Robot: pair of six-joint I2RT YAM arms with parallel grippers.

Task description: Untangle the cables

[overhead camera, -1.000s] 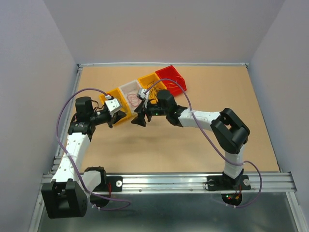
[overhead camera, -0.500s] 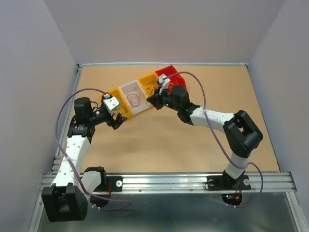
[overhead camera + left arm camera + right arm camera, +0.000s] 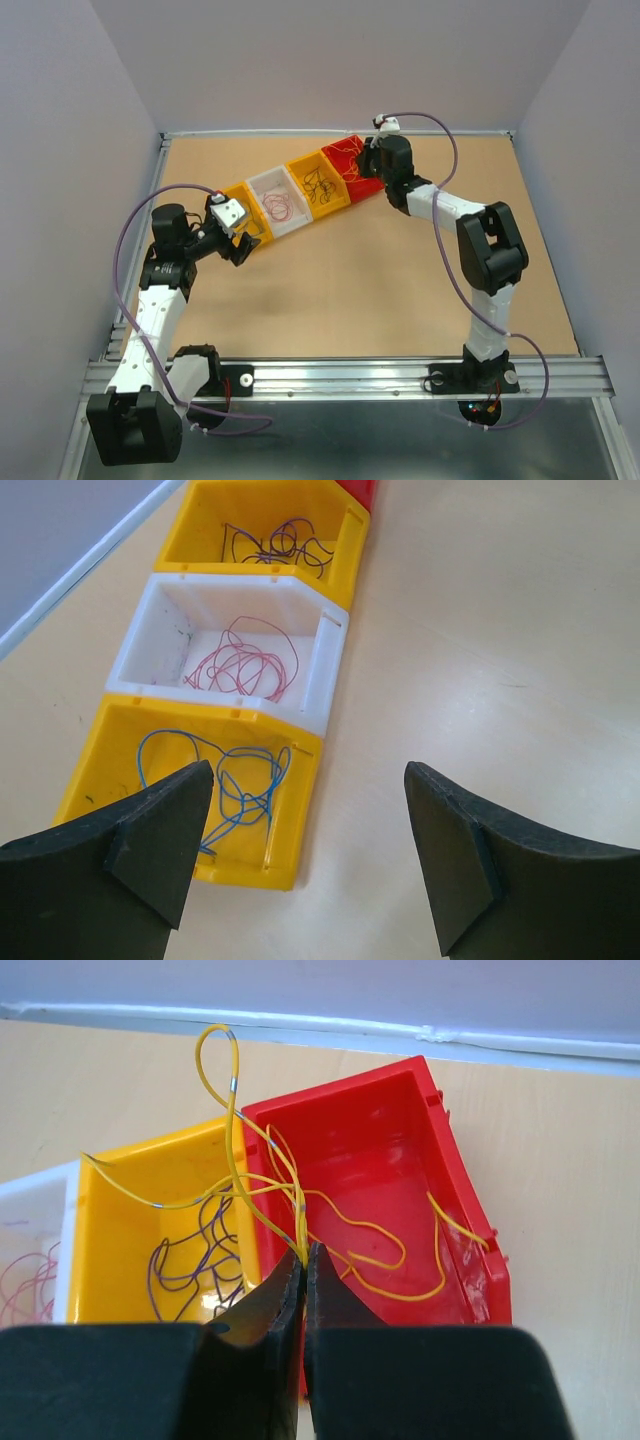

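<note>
The right gripper [image 3: 303, 1252] is clamped on a yellow wire [image 3: 231, 1085] above the red bin [image 3: 400, 1120]; the left gripper [image 3: 305, 780] is spread and empty. Depositing this wire is judged the step in hand. Its strand across the neighbouring yellow bin [image 3: 100, 1260] must be drawn clear before release.

The left arm [image 3: 150, 315] rises from its base at the near left and bends at the elbow, its wrist angled inward and forward. The left gripper [image 3: 310, 830] tilts downward, its two dark fingers [image 3: 160, 830] spread wide with nothing between them. The right arm [image 3: 440, 205] stands tall on its upper link and reaches far to the back, its forearm pointing left. The right gripper [image 3: 303, 1258] has its tips pressed tight together, pinching strands of yellow wire [image 3: 299, 1230].
</note>
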